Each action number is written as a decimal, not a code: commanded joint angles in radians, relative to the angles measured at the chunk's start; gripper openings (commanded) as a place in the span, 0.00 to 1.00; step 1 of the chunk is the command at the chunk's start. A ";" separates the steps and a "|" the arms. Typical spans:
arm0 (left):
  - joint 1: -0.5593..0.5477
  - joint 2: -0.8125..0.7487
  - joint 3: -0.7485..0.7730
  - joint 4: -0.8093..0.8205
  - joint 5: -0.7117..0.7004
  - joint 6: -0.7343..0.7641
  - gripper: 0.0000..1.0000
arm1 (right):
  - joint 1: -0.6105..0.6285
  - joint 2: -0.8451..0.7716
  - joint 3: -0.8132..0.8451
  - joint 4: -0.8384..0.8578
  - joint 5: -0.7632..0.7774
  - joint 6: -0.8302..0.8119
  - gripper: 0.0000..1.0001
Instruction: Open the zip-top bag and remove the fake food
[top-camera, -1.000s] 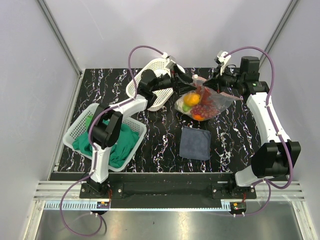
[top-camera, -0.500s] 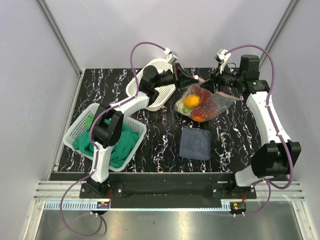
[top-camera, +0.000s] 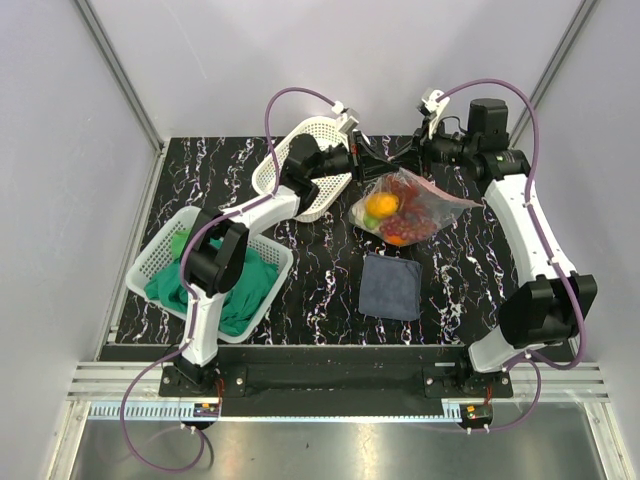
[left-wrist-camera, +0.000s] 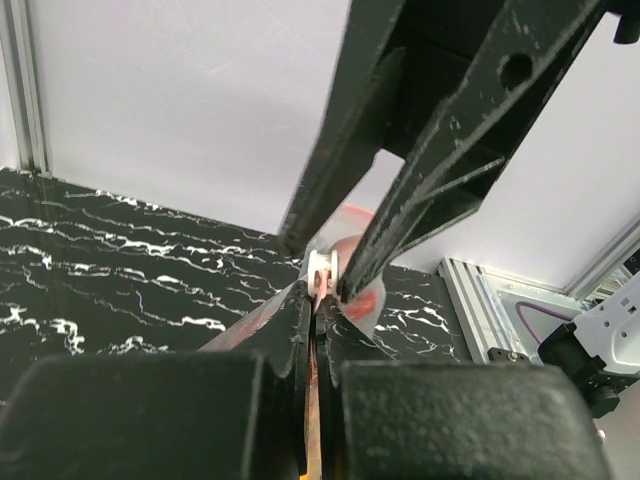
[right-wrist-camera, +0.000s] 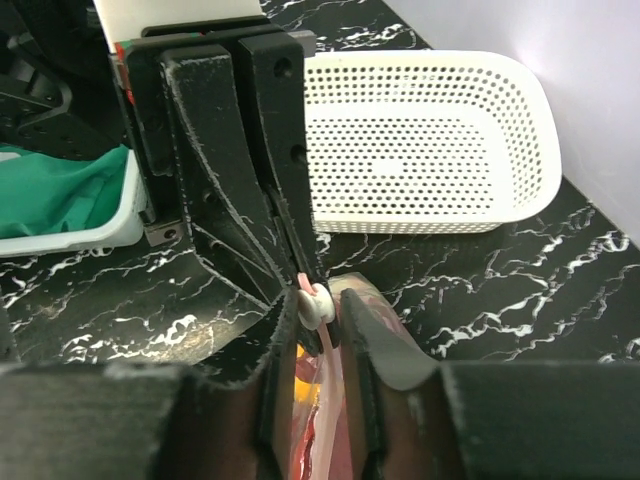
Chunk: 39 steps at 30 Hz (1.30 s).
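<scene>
Zip-top bag (top-camera: 420, 205) sits at far centre-right of the marble-pattern table (top-camera: 330, 300), just beyond the dark blue-grey cloth (top-camera: 390, 286). Its zip edge is lifted toward the far left, where both grippers meet. Fake food (top-camera: 392, 212) is all inside: an orange fruit (top-camera: 381, 203), some green, and red pieces, bunched in the belly of the bag.

Left gripper (left-wrist-camera: 317, 305): jaws fully closed, pinching the bag's top edge flat, with the pink-red zip strip (right-wrist-camera: 310, 420) running down between its fingers. Right gripper (right-wrist-camera: 318, 300): jaws slightly apart, one finger on each side of the white slider (left-wrist-camera: 322, 270). Cannot tell whether the pads are pressing on it or just bracketing it.

Step in hand looks like anchoring the edge with the left and taking the slider with the right to run the zip. Bag not yet open.

Handling, as a judgement:
- The film is thin, crinkly and slick. It has no stiffness of its own, so it will fold and slide rather than resist.
- The toys look light, but they will shift and drag the belly around.
- The zip strip is the only firm part, so hold there, close beside the slider.
- The slider is small and hard and easy to slip off, so it needs a square pinch and a pull along the strip.

White perforated basket (right-wrist-camera: 420, 150) sits just left of the grippers.
</scene>
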 joint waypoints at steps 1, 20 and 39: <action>-0.003 -0.066 -0.020 0.041 0.019 0.037 0.00 | 0.000 0.015 0.045 0.008 -0.045 0.002 0.24; -0.002 -0.070 -0.011 0.098 0.037 -0.014 0.00 | 0.000 0.038 0.035 0.001 -0.120 0.008 0.06; 0.006 -0.053 -0.020 0.086 0.099 -0.052 0.04 | 0.000 0.004 0.067 0.031 -0.063 0.015 0.00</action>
